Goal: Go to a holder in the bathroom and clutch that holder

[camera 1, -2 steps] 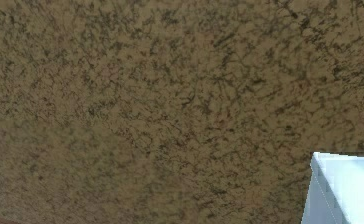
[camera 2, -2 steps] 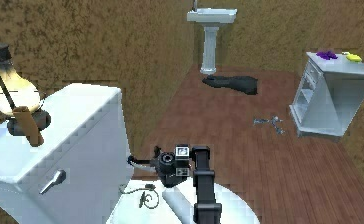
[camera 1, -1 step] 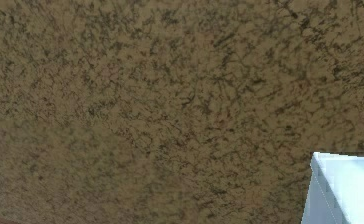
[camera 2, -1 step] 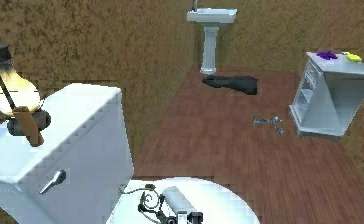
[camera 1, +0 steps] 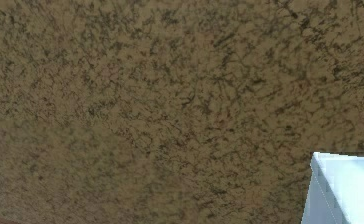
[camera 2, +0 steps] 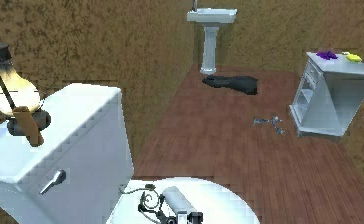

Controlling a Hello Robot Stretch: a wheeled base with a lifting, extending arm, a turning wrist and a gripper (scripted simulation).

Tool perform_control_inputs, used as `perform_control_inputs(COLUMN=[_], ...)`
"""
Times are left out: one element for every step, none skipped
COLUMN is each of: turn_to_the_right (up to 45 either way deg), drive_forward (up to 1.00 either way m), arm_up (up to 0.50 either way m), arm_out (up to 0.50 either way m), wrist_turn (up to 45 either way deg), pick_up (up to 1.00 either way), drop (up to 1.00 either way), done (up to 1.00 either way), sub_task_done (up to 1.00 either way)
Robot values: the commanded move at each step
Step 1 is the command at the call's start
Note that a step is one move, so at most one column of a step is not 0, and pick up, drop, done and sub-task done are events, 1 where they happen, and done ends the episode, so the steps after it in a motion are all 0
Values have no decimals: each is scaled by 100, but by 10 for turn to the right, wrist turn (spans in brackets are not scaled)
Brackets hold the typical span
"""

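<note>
Its grasp impossible to tell, the gripper point(camera 2: 148, 200) shows against the white oval toilet lid point(camera 2: 225, 195); reaching up-left for the brown-stemmed, pale-globed fixture point(camera 2: 15, 92) could ram the white ceramic tank point(camera 2: 80, 140) between them.

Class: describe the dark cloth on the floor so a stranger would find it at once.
Find the white pedestal sink against the brown speckled far wall. On the reddish wooden floor beside its foot lies the black crumpled cloth, the only dark, flat thing.
</note>
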Motion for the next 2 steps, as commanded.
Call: perform_control_inputs(turn_to_the_right=[0, 0], drive_forward=[0, 0], arm_up=[10, 0], arm_out=[0, 0], wrist_turn=[0, 0], pick_up=[0, 0], drop=[0, 0], done=[0, 100], sub_task_done=[0, 0])
